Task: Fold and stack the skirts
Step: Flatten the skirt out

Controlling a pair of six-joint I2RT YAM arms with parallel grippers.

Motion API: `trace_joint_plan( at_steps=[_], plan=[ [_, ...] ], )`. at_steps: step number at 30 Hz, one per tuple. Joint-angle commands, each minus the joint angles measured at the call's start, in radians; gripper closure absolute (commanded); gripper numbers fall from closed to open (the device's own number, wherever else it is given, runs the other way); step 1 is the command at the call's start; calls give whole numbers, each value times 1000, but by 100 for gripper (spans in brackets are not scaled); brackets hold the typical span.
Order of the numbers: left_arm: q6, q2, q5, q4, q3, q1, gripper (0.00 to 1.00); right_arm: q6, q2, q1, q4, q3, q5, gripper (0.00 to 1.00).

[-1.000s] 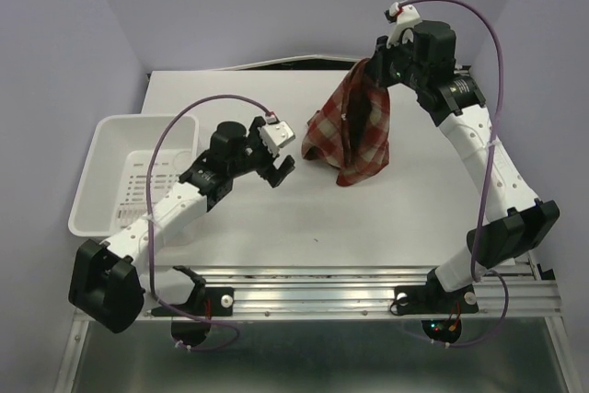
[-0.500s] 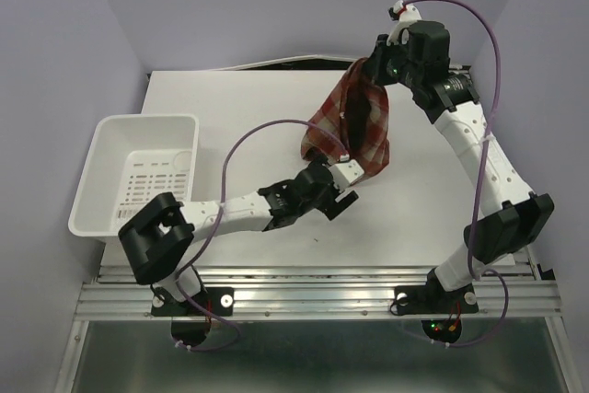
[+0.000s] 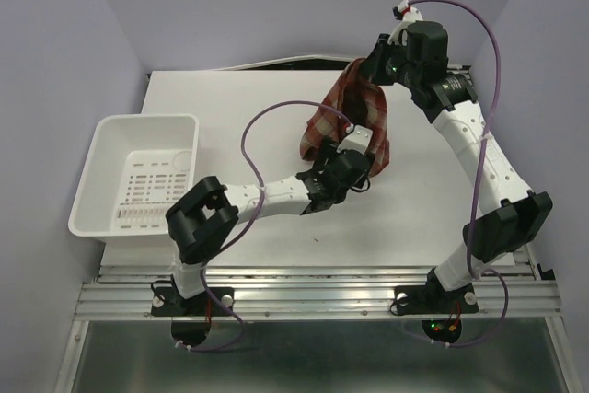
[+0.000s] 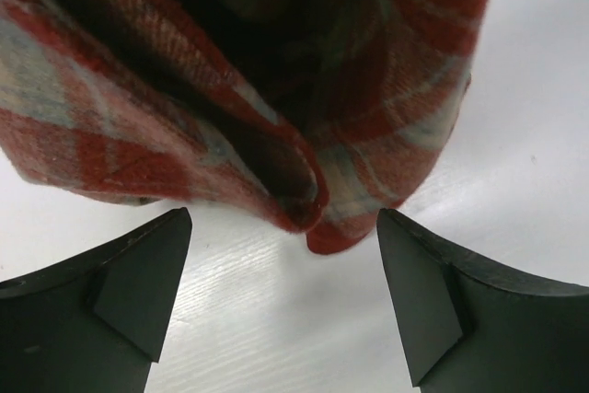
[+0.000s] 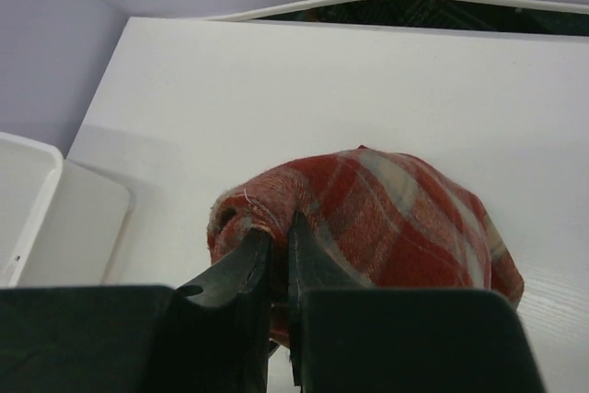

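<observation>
Now the left end effector (image 4: 283, 227), spread apart, has reached the skirt (image 3: 354, 117) the right end effector (image 5: 276, 238) clamps.

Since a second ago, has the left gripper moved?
Yes. The left gripper has swung right across the table, away from the basket, and now sits open at the bottom edge of the skirt hanging from the right gripper.

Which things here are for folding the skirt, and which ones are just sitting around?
For the job:
- plaid skirt, hanging from the shut right pincer
- left pincer, open at the skirt's bottom edge

Just sitting around:
- white basket, off to the left on the table, touched by neither arm
</observation>
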Motion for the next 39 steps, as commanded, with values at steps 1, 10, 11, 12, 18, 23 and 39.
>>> trace_joint_plan(
  at_steps=[1, 10, 11, 12, 18, 23, 39],
  plan=[
    [-137, 59, -163, -58, 100, -3, 5, 48, -14, -5, 80, 2, -17, 99],
    [-183, 145, -235, -95, 184, -2, 3, 72, -27, -5, 88, -6, -11, 99],
    [-185, 145, -254, -98, 182, 0, 4, 71, -28, -5, 88, -6, -5, 99],
    [-183, 144, -258, -95, 170, 3, 7, 69, -33, -5, 87, -6, 1, 99],
    [-136, 29, -257, -37, 49, 55, 59, 36, -68, -5, 82, -33, 69, 99],
    [-25, -118, -237, 61, -86, 118, 87, 5, -99, -25, 82, -65, 124, 99],
    [778, -534, 551, -170, 24, 542, 100, -380, -174, -287, 117, -87, -60, 99]
  ],
)
